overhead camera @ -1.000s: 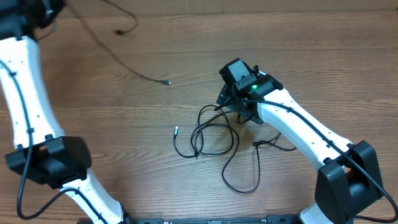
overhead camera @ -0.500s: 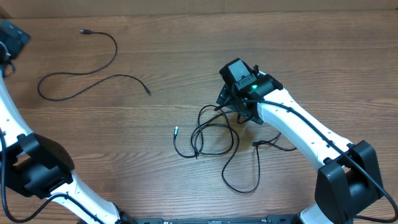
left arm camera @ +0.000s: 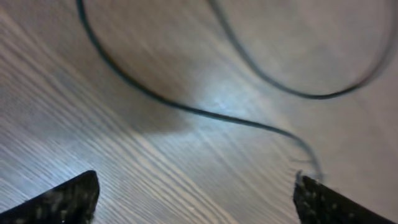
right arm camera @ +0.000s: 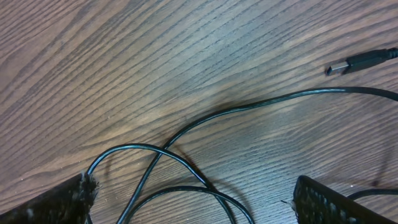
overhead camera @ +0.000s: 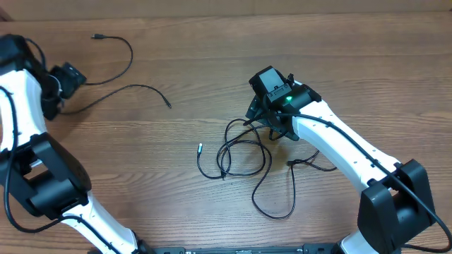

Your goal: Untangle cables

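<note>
One loose black cable (overhead camera: 131, 59) lies curled at the table's upper left, with one plug (overhead camera: 95, 35) at the far end and the other end (overhead camera: 169, 106) toward the middle. My left gripper (overhead camera: 60, 95) hovers over its left loop, open and empty. In the left wrist view the cable (left arm camera: 205, 112) runs across the wood ahead of the gripper (left arm camera: 199, 200). A tangle of cables (overhead camera: 244, 152) lies at centre, with a plug (overhead camera: 200, 148) on its left. My right gripper (overhead camera: 268, 121) stands open above the tangle's upper edge. Its wrist view shows crossing loops (right arm camera: 186, 165) between the fingers (right arm camera: 329, 202) and a plug (right arm camera: 360, 61).
The wooden table (overhead camera: 212, 63) carries nothing else. The right arm's white link (overhead camera: 339, 152) lies over the right part of the tangle. A long cable loop (overhead camera: 272, 208) trails toward the front edge.
The left gripper opened and let go of the stretched cable, which now lies curled at upper left. The left arm swung away, then back over that cable. The right arm has not moved.
</note>
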